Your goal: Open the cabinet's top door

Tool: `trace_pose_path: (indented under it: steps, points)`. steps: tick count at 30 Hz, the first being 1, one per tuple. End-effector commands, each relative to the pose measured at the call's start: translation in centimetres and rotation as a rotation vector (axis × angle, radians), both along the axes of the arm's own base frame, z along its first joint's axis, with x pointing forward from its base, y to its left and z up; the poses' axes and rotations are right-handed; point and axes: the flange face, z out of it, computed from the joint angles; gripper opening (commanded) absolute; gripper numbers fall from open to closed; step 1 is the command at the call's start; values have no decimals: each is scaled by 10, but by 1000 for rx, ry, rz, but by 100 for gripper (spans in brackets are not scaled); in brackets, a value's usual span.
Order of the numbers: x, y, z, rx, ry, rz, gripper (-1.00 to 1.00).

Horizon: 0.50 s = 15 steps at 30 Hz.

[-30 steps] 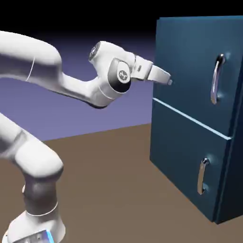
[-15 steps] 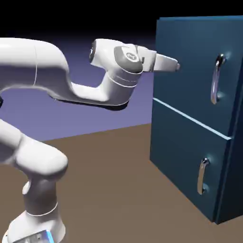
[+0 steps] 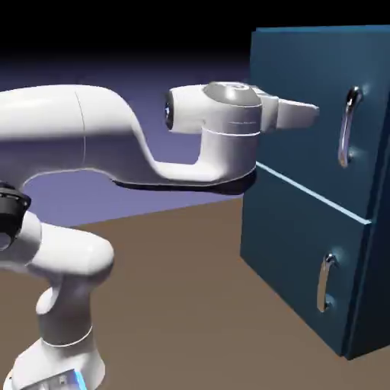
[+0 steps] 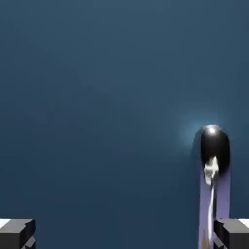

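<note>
Over on the exterior view's left, the arm (image 3: 53,129) now stretches farther across than a second ago, its elbow rolled lower and its wrist (image 3: 228,137) turned more level. Toward the right, the fingers (image 3: 315,114) stand wide open with nothing between them, moved from the upper door's far side to near its long silver handle (image 3: 346,128). That top door (image 3: 293,84) stays shut on the teal cabinet (image 3: 305,251), above the lower door (image 3: 286,236), just as before.
</note>
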Motion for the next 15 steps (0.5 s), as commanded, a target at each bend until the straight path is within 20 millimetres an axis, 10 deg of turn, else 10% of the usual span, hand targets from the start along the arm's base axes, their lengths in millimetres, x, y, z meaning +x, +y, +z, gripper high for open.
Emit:
trace_pose_path:
  steps: [1, 8, 15]
  points:
    - [3, -6, -4, 3, -6, -2, 0]
    - [25, -44, -34, 17, -38, -12, 0]
    - [75, -42, -34, 17, -38, -12, 0]
